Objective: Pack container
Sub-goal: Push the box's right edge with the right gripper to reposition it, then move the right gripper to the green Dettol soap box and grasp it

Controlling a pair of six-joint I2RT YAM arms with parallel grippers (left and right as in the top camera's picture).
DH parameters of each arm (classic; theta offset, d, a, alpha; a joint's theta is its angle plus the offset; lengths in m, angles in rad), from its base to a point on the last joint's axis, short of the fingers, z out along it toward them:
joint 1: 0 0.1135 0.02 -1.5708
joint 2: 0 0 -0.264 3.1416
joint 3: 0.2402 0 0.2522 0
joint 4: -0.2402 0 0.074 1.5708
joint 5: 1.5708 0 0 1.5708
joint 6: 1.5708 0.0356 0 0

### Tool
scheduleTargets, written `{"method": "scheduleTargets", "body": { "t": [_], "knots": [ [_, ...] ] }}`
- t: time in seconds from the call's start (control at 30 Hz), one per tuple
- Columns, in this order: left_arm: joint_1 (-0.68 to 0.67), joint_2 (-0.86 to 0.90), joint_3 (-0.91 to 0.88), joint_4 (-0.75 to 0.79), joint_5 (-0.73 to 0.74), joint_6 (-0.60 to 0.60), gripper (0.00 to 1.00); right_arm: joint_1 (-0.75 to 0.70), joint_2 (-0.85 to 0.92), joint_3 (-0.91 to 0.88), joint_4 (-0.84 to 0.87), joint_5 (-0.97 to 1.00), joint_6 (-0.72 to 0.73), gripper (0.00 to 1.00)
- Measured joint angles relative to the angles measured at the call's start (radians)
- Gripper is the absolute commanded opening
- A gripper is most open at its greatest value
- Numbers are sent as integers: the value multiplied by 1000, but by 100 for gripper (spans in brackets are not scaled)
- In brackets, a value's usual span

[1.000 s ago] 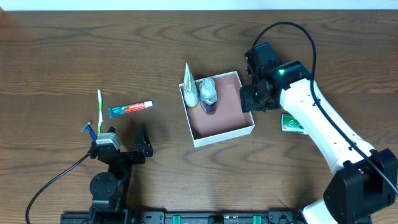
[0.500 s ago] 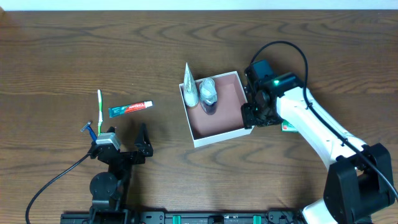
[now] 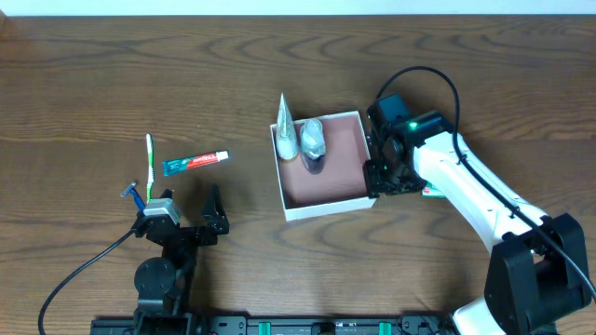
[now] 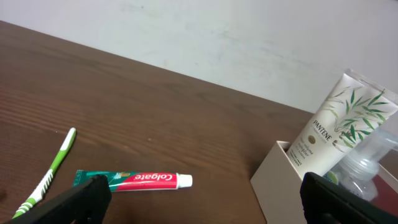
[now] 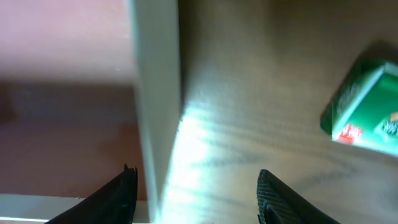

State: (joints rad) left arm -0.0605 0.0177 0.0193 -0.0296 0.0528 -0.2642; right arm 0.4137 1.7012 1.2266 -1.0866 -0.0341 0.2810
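Observation:
The container (image 3: 340, 163) is a shallow white-walled box with a pinkish-brown floor at the table's middle. A white Pantene tube (image 3: 285, 130) leans on its left wall, with a clear bottle (image 3: 312, 141) beside it. My right gripper (image 3: 380, 177) straddles the right wall (image 5: 155, 93), one finger inside and one outside, jaws apart. A toothpaste tube (image 3: 196, 162), a green toothbrush (image 3: 149, 158) and a blue razor (image 3: 136, 194) lie at the left. My left gripper (image 3: 191, 233) is open near the front edge, facing the toothpaste (image 4: 134, 180), holding nothing.
A small green-and-white packet (image 5: 367, 106) lies on the wood just right of the container, mostly under my right arm in the overhead view. The left wrist view shows the container's far left corner (image 4: 280, 180) and a pale wall behind the table.
My right gripper has dropped onto the container's right wall, its jaws narrowing slightly. The box has turned and shifted a little. The left arm has not moved.

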Motion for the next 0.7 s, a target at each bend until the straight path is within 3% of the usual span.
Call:
{"method": "scheduleTargets", "body": {
  "t": [0.43, 0.6, 0.7],
  "knots": [
    [0, 0, 0, 0, 0, 0, 98, 45, 0, 4, 58, -3, 22, 61],
    [0, 0, 0, 0, 0, 0, 98, 18, 0, 101, 43, -7, 26, 69],
    [0, 0, 0, 0, 0, 0, 98, -17, -4, 198, 28, -12, 31, 81]
  ]
}}
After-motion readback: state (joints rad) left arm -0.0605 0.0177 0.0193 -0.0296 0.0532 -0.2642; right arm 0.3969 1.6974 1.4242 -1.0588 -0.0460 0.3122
